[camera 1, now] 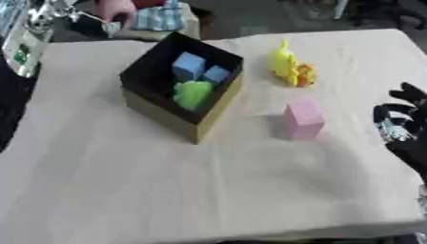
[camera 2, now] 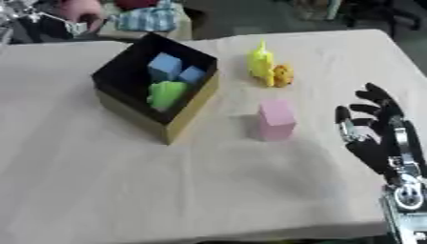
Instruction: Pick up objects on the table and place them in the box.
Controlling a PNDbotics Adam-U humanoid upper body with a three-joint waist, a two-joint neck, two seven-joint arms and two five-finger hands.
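A: Fingers first. What's the right hand doing?

B: Black fingers spread and slightly bent, pointing up the table, holding nothing. It sits at the right edge of the cloth-covered table, with the silver wrist below it. The left hand shows at the top-left corner of both views.

A: Nearest thing to it?

B: A pink block, upright, matte, about as tall as wide, standing just left of the hand but apart from it. Open cloth lies between them.

A: Beyond that?

B: A yellow toy with an orange part at its near right side, farther back on the table, well apart from the hand. I can't make out its shape.

A: And the box?

B: The box stands left of the pink block, turned corner-on, with a black inside and tan outer walls. It already holds blue blocks and a green lump.

A: Count?

B: On the cloth: one pink block, one yellow toy. In the box: two blue blocks and one green piece. One box.

A: Background?

B: Blurred clutter past the far edge, including a checked cloth.
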